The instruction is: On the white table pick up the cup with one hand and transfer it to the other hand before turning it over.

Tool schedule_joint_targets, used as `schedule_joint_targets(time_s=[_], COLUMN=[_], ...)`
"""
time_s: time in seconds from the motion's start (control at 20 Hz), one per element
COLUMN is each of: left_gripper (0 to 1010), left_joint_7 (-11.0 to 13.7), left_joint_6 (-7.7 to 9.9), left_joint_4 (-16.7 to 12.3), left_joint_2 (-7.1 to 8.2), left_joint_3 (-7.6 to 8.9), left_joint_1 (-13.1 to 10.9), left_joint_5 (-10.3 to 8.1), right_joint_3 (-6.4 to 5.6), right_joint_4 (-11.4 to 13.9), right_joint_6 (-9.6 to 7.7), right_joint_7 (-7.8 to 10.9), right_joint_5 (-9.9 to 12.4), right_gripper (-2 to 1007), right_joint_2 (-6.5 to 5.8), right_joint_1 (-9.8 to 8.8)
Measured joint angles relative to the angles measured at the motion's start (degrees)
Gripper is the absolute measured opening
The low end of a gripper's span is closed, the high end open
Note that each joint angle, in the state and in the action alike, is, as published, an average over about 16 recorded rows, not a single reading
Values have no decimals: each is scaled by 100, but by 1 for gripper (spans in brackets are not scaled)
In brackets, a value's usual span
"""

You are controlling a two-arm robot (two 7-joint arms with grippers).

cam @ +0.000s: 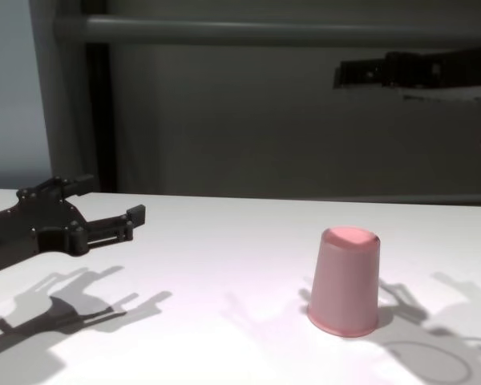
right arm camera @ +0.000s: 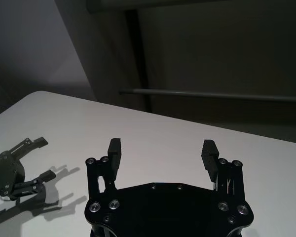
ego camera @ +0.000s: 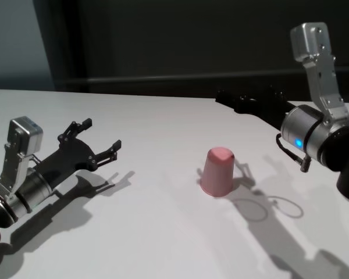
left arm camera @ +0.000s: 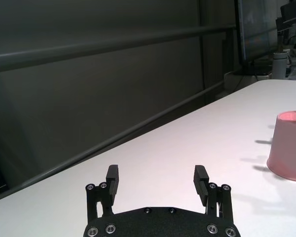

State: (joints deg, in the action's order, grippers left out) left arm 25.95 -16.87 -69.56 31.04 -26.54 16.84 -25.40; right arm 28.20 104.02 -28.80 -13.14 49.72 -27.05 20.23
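The salmon-pink cup (ego camera: 218, 171) stands upside down, flat base up, on the white table (ego camera: 157, 238) right of the middle. It also shows in the chest view (cam: 345, 281) and the left wrist view (left arm camera: 288, 145). My left gripper (ego camera: 99, 138) is open and empty, low over the table to the left of the cup, well apart from it. My right gripper (ego camera: 228, 99) is open and empty, raised above the table behind and to the right of the cup. The right wrist view shows its spread fingers (right arm camera: 113, 148) but not the cup.
A dark wall with a horizontal rail (cam: 289, 30) runs behind the table's far edge. A white bottle (left arm camera: 280, 64) and other clutter stand beyond the table's far end in the left wrist view.
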Motion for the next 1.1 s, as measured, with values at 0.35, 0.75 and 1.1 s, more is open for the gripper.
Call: schedule_joint_targets(time_s=[0.35,0.75,1.1], left_gripper=[1001,1001,1001], left_joint_7=[0,0,0], left_joint_6=[0,0,0], left_joint_4=[0,0,0], left_joint_2=[0,0,0], left_joint_3=[0,0,0], left_joint_1=[0,0,0], left_joint_5=[0,0,0], right_joint_3=[-555,-780,-708], right_joint_4=[-186,-527,-723], right_joint_6=[741,1249,1384], right_joint_7=[446,595,558], right_joint_5=[161,-117,-560], right_gripper=[1000,1000,1000], right_joint_2=[-27,-142,-210], right_joint_1=[-437,-888,-1103])
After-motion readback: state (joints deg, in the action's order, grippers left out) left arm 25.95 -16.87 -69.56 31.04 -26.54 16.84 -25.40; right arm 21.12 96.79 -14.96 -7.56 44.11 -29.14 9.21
